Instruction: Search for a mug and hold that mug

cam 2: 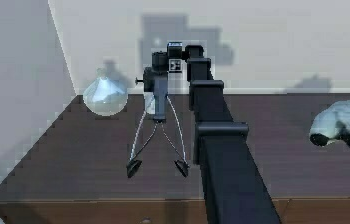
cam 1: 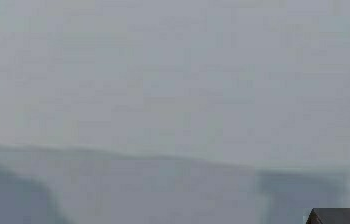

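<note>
Wall (cam 2: 283, 30): flat, pale and matte, standing behind the far edge of the table. A greyer wall face (cam 2: 18, 70) meets it at a corner on the far left. In the forward view the wall (cam 1: 173, 80) is a plain grey surface.
Table (cam 2: 73, 170): dark brown wood with a smooth top, a straight front edge and a squared near-left corner.
Arm (cam 2: 223, 150): a dark square bar in stepped sections, running from near to far over the tabletop, right of the middle.
Pale thing (cam 2: 338, 123): rounded, silvery blue-white and glossy, on the tabletop at the far right edge and well apart from the gripper.
Glassy vessel (cam 2: 107, 90): clear bluish glass with a round bulb and a narrow neck. It stands upright on the far left of the tabletop, just left of the gripper's body.
Gripper (cam 2: 158, 168): a dark blocky body with two thin curved fingers (cam 2: 141, 135) hanging toward the bare tabletop. It holds nothing. The pincer is spread.
White squares (cam 2: 195, 50): small, with black marks, at the arm's far end.
Dark corner (cam 1: 339, 215): a dark, flat, angular piece at the forward view's bottom right.
Mug: I cannot tell whether the pale thing or the glassy vessel is one.
</note>
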